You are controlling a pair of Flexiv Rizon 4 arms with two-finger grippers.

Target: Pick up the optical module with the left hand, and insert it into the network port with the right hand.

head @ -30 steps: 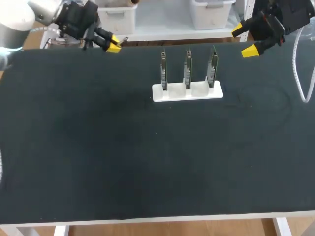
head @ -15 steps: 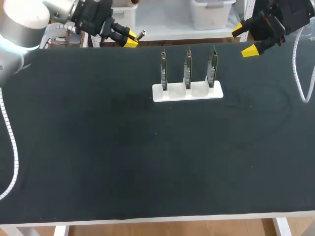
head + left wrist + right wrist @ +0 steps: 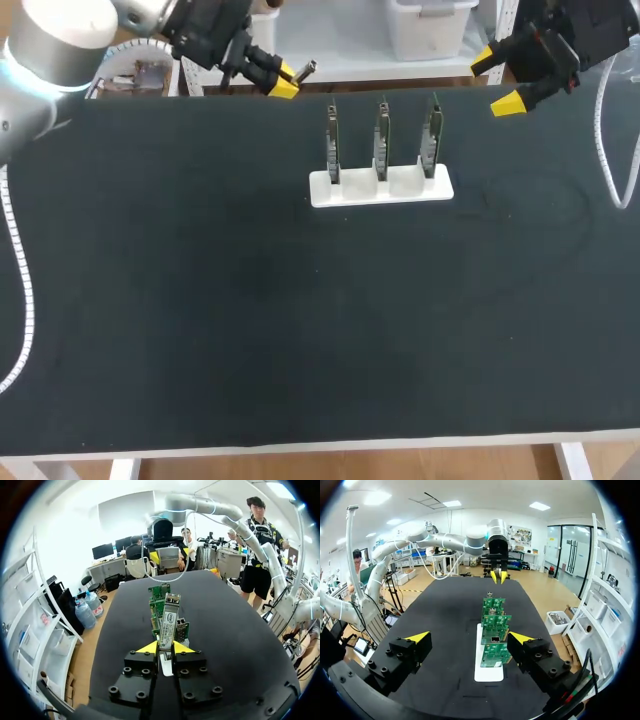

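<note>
The optical module (image 3: 305,70), a slim silver bar, sticks out of my left gripper (image 3: 285,78), which is shut on it above the table's back edge, left of the boards. In the left wrist view the module (image 3: 169,620) stands up between the yellow tips of the left gripper (image 3: 165,647), pointing toward the green network boards (image 3: 158,597). Three boards (image 3: 381,140) stand upright in a white holder (image 3: 380,187). My right gripper (image 3: 497,80) hangs open at the back right, empty. From the right wrist view the right gripper (image 3: 470,639) faces the boards (image 3: 495,625) in a row.
The black table mat (image 3: 300,320) spreads wide in front of the holder. A white cable (image 3: 608,150) hangs from the right arm at the table's right side. The left arm's cable (image 3: 25,300) curves along the left edge.
My left arm has carried the module to the right along the back edge, closer to the boards. The right arm and the holder have stayed put.
</note>
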